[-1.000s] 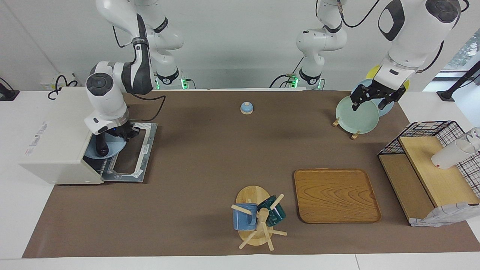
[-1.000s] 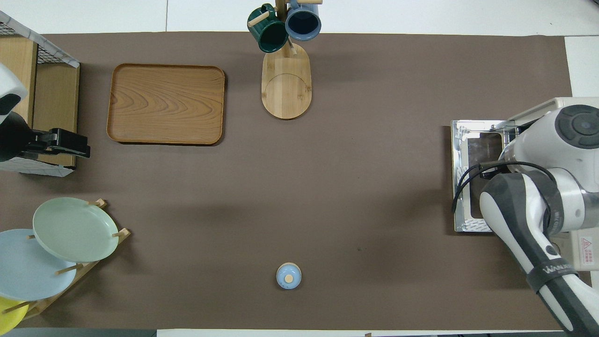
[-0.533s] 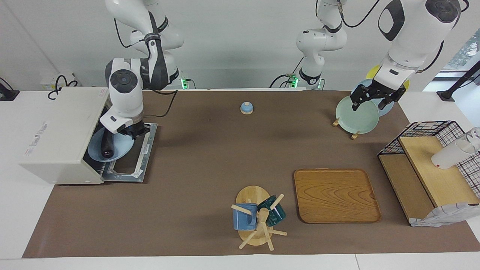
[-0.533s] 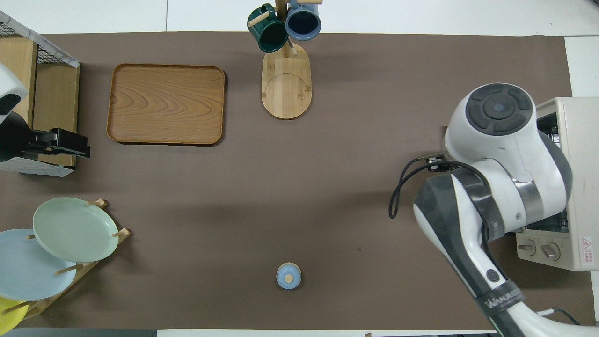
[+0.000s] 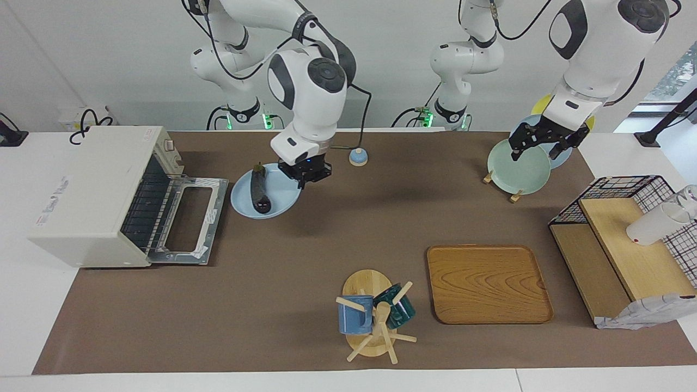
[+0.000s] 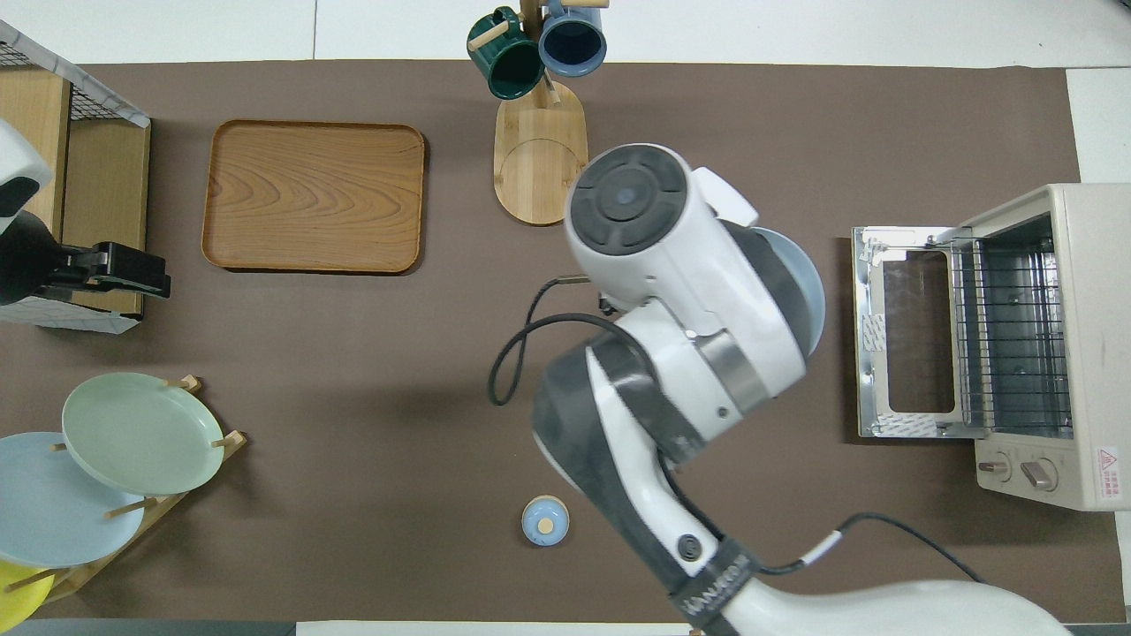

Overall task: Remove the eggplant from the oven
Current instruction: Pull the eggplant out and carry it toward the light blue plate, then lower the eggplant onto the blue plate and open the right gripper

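The right jaws (image 5: pixel 303 177) are shut on the rim of a blue plate (image 5: pixel 272 206), held over the counter (image 5: pixel 326 245) beside the one oven (image 5: pixel 87 196), whose door hangs open. One eggplant (image 5: pixel 258 188) lies on that plate, just beside the jaws. The left jaws (image 5: pixel 539 142) wait wide open beside the wire-mesh shelf (image 5: pixel 514 193), holding nothing. Two mugs (image 5: pixel 355 314) hang nearby.

In the overhead view the right arm's wrist is covering the eggplant (image 5: pixel 259 188) and all but one rim of the light blue plate (image 6: pixel 806 284). The picture's edge is cutting off the wire-mesh shelf (image 6: pixel 62 132) and the yellow plate (image 6: pixel 16 594), and the left arm is hiding little of the left gripper (image 6: pixel 132 274)
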